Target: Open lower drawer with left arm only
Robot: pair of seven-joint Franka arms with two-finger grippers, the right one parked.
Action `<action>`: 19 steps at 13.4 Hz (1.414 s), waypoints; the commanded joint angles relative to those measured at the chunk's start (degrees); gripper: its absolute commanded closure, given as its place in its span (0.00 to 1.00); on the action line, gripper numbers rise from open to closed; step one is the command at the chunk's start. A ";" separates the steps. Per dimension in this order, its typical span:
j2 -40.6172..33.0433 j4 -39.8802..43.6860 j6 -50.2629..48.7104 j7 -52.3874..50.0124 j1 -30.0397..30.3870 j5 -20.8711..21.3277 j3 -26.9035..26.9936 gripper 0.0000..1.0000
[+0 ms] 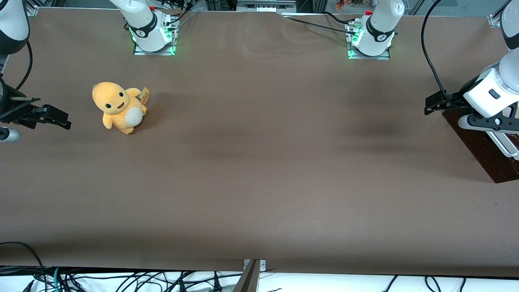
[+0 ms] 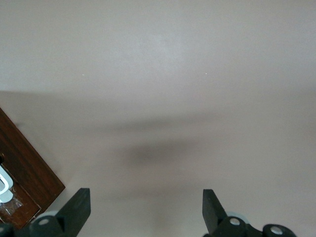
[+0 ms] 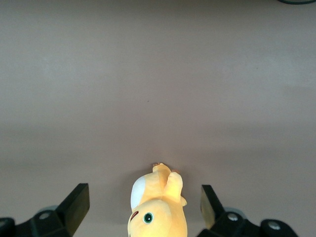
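Gripper: spread wide, nothing between the fingers, hanging over bare table just beside the cabinet's corner; likely held open so it can slip round a handle when the time comes.
Arm: reaching in at the working end of the table, wrist above the dark wooden top, cable trailing up and away.
Drawer: dark reddish-brown wood showing at the table's working-arm end, a bit of white handle peeking out near it; which level it belongs to cannot be told from here.
Contact: none yet, fingers well clear of the handle, wood apart from both tips.
Stage: looks like the very start, approach only, drawer judged not yet pulled.
Next move: probably a drop and a turn toward the handle, then a close and a straight pull outward.
Risk: catching the cabinet corner on the way down, or grabbing the wrong handle.
Plush: yellow toy sitting far off toward the parked arm's end, well out of the way.
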 commanded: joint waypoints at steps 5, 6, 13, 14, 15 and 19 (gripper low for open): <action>0.11 0.26 0.22 -0.54 -0.01 0.88 -0.16 0.00; 0.11 0.26 0.22 -0.54 -0.01 0.88 -0.16 0.00; 0.20 0.17 0.13 -0.63 -0.09 1.41 -0.43 0.00; 0.20 0.17 0.04 -0.63 -0.09 1.41 -0.43 0.00; 0.55 0.17 0.04 -0.72 -0.09 1.41 -0.43 0.00; 2.22 0.52 -0.31 -2.03 -0.10 1.58 -0.43 0.00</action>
